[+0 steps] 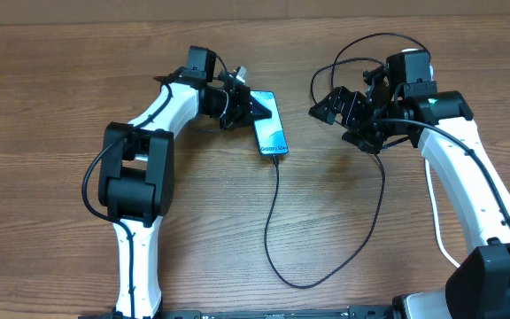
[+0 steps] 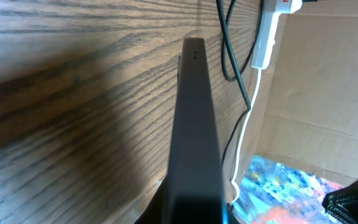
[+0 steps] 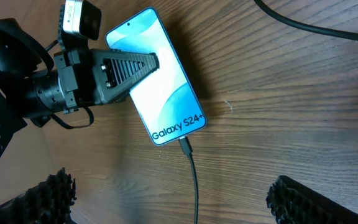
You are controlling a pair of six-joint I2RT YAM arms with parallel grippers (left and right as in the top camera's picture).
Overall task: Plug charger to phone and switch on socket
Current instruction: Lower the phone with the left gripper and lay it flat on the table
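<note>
The phone is held just above the table's back middle, cyan screen up, reading "Galaxy S24+". My left gripper is shut on its upper part, one finger lying across the screen. The left wrist view shows the phone edge-on. The charger's connector sits in the phone's bottom edge, and its thin black cable loops toward me and back up to the right. My right gripper hovers open to the phone's right; the cable runs below its wide-apart fingers. The white socket shows in the left wrist view and peeks out from behind my right arm in the overhead view.
The socket's thick white lead trails along a cardboard wall beside a colourful printed sheet. Black arm cables arc above the right wrist. Another dark cable crosses the wood beyond the phone.
</note>
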